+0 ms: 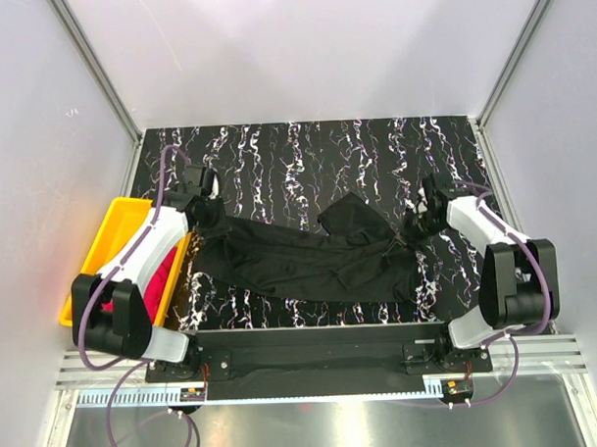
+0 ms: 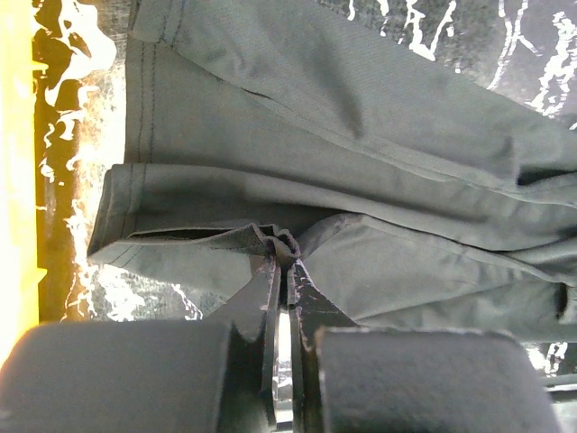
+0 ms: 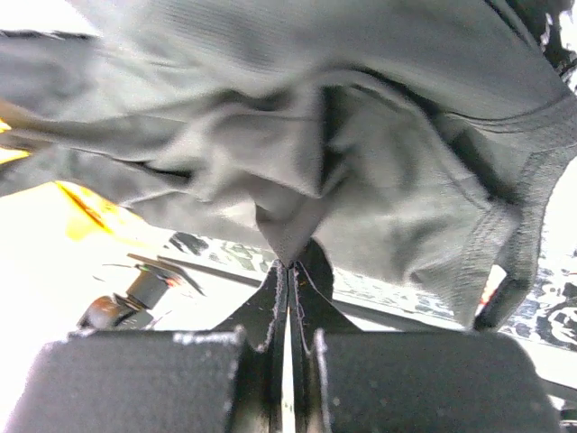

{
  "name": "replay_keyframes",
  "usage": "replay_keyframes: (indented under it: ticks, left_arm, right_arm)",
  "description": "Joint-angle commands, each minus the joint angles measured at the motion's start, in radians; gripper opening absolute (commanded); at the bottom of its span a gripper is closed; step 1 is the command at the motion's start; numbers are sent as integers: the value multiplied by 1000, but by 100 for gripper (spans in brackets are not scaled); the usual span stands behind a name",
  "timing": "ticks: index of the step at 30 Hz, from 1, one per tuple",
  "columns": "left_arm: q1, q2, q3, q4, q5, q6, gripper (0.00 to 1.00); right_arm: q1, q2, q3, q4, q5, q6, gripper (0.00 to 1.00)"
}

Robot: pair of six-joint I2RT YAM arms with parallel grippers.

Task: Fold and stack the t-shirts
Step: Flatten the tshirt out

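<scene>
The black t-shirt lies stretched across the dark marbled mat between my two arms. My left gripper is shut on a pinch of its cloth at the left end; in the left wrist view my left gripper grips a bunched fold of the black t-shirt. My right gripper is shut on the right end; in the right wrist view my right gripper holds a point of the black t-shirt, lifted off the mat. The pink t-shirt lies in the yellow tray, mostly hidden by my left arm.
The yellow tray stands at the left edge of the mat, its rim also in the left wrist view. White walls and metal frame posts enclose the cell. The arm bases sit on a black plate at the near edge.
</scene>
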Motion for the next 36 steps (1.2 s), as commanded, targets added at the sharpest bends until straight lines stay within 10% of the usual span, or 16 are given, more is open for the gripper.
replay_keyframes:
  ticks: [1, 19, 36]
  left_arm:
    - [12, -81, 52, -10, 13, -30, 0]
    - [30, -147, 567, -56, -199, 39, 0]
    - [19, -559, 732, 21, -102, 143, 0]
  right_arm:
    - [8, -63, 106, -27, 5, 36, 0]
    - [-173, -19, 949, -7, 180, 21, 0]
    - [-174, -646, 937, 178, 200, -37, 0]
